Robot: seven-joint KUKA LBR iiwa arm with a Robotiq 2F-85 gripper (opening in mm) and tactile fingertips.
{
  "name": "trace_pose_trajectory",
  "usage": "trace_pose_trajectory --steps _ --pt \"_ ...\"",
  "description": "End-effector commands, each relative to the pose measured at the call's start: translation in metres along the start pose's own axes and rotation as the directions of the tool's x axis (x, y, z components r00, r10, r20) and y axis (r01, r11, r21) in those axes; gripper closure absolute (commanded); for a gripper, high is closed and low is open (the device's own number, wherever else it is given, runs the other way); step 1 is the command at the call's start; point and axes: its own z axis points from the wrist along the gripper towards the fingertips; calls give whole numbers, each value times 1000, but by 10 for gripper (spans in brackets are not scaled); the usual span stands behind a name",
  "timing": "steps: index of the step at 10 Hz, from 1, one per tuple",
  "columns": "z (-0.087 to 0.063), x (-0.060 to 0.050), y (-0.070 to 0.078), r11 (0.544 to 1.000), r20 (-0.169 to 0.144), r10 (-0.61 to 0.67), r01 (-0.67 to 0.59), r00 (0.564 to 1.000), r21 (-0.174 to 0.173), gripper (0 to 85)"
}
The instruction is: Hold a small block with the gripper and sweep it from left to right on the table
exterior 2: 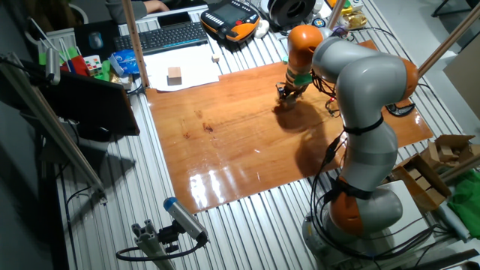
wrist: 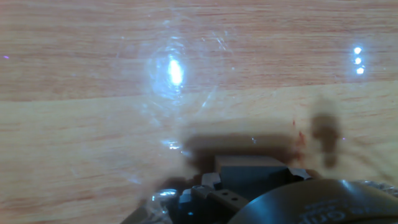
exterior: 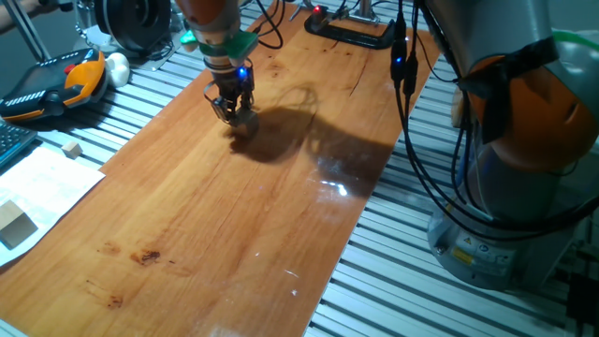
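I see my black two-fingered gripper down at the table, its fingers clamped on the small block, a plain squarish wooden cube resting on the glossy reddish-brown board near its far end; the grain runs in long streaks with dark knots, and lamp glare smears across the varnish in the hand view

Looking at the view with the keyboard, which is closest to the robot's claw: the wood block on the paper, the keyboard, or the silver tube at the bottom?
From the gripper:
1. Wood block, on the white paper, beyond the board's far left corner.
2. Keyboard, further back, past the paper.
3. Silver tube, down at the near edge, farthest.
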Motion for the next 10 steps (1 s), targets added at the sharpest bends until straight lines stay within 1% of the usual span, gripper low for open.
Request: trace_pose_trajectory --steps 1,7,10 --pt "1 0 2 1000 -3 1 -1 1000 0 393" --pt "-1 -2 8 1000 -5 3 -3 1000 -2 393" --pt "-2 -2 12 1000 -8 6 -6 1000 -8 393"
